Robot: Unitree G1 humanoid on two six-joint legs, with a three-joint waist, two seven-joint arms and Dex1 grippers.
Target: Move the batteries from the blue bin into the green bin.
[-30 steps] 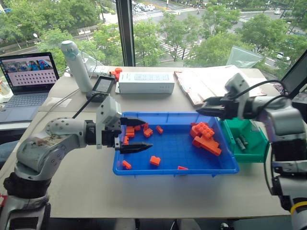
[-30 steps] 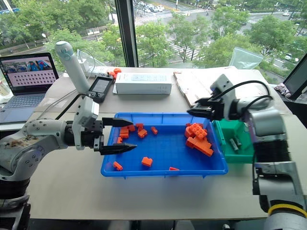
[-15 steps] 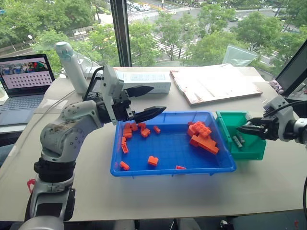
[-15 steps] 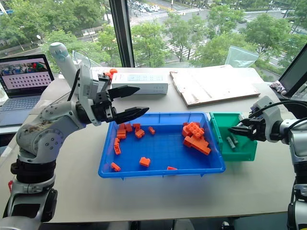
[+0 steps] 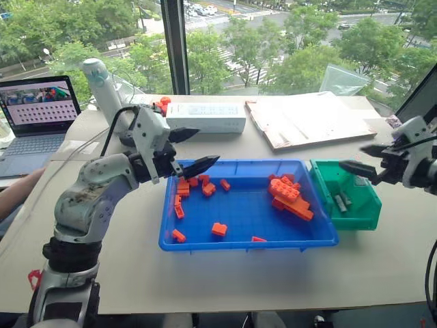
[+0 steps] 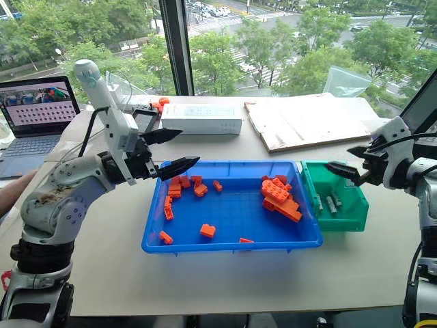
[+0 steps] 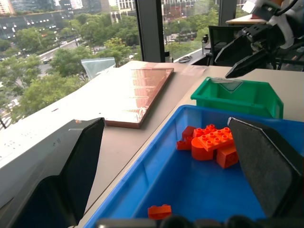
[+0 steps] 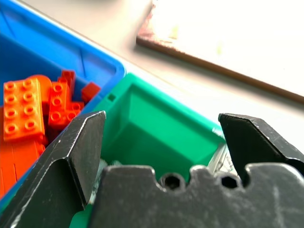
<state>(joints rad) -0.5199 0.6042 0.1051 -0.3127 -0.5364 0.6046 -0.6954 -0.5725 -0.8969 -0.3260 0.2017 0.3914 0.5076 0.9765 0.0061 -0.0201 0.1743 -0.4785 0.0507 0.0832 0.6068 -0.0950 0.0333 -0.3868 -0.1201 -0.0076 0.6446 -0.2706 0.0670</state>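
Now the batteries [image 6: 330,202] lie in the green bin [image 6: 349,219], long axes near to far, just under the right gripper [image 6: 348,162], whose fingers stand apart and empty. I see no battery among the bricks [image 6: 278,199] in the blue bin [image 6: 232,246], where the left gripper [image 6: 172,150], also spread and empty, is nearer.

Blue bin [image 5: 205,240]: showing bright blue all over, faint grid lines on its floor. Green bin [image 5: 369,217]: showing solid green, walls and floor alike. Batteries [image 5: 341,203] inside it: reading dark grey, metallic. Building bricks [image 5: 291,196] in the blue bin: glowing orange, studs on top the same orange. Bench [image 5: 225,277]: showing plain beige. Left hand [image 5: 193,149] and right hand [image 5: 369,159]: both wearing black fingers on pale grey bodies. Long box [image 5: 207,117] on the far side: looking white, with small grey marks. Flat board [image 5: 315,123] at far right: showing pale, with a brown edge. Laptop [image 5: 34,116] at far left: screen showing rows of small coloured pictures.
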